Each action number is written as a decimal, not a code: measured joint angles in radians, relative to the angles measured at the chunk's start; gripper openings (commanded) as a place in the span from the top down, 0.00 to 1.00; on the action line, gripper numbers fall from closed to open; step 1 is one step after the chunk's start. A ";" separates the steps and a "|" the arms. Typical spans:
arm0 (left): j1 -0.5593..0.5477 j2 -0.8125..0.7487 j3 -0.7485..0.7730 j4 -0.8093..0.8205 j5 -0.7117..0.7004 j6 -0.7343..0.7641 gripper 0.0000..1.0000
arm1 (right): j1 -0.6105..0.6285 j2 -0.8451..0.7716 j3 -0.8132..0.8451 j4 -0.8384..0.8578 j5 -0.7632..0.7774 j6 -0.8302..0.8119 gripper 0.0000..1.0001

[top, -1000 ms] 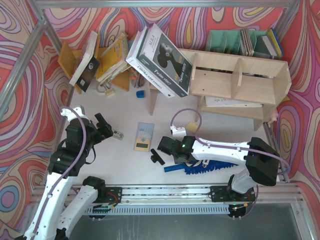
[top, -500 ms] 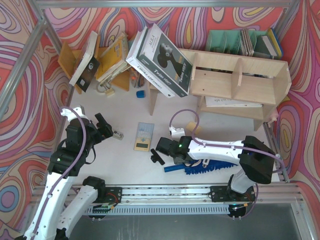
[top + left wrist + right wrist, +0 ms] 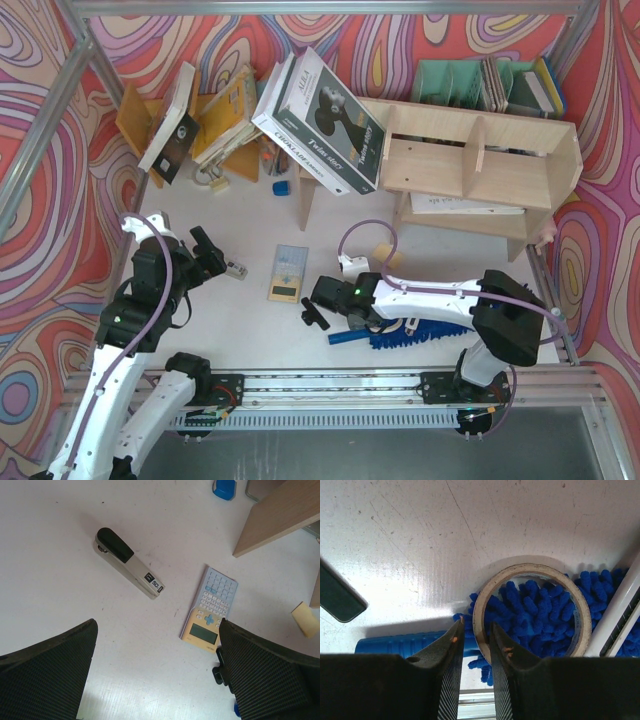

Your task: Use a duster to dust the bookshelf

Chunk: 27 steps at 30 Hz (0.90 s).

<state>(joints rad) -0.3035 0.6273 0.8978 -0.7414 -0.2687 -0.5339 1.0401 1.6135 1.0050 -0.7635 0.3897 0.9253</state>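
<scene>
On white table [image 3: 395, 530], clearing tape roll [image 3: 532, 569] off duster [image 3: 535, 610]: pinching rim with nearly shut right gripper [image 3: 476, 627]. Next: lift aside, grasp handle [image 3: 395, 643].

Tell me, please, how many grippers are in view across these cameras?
2. The left gripper, wide open, hovers above the table near the stapler and calculator. The right gripper, jaws nearly together, is over the duster at the tape roll's rim. No others seem hidden.
</scene>
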 measured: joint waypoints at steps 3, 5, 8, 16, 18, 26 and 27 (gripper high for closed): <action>0.000 0.000 0.000 0.000 0.000 0.000 0.02 | 0.000 0.006 0.000 -0.006 0.003 0.000 0.67; 0.000 0.000 0.000 0.000 0.000 0.000 0.02 | 0.000 0.010 0.000 -0.007 0.003 0.000 0.70; 0.000 0.000 0.000 0.000 0.003 0.000 0.02 | 0.000 0.019 0.000 -0.007 0.003 -0.001 0.74; 0.000 0.001 0.000 0.000 0.003 0.000 0.02 | 0.000 0.025 0.019 -0.010 0.006 -0.010 0.79; 0.000 0.001 0.000 0.000 0.003 0.000 0.02 | 0.000 0.025 0.035 -0.012 0.011 -0.012 0.79; 0.000 0.001 0.000 0.000 0.003 0.000 0.02 | 0.000 0.025 0.093 -0.030 0.034 -0.021 0.82; 0.000 0.001 0.000 0.000 0.003 0.000 0.02 | 0.000 0.025 0.103 -0.031 0.037 -0.023 0.83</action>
<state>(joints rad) -0.3035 0.6285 0.8974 -0.7414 -0.2653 -0.5339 1.0405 1.6382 1.1080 -0.7948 0.4267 0.9024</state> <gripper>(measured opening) 0.984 0.203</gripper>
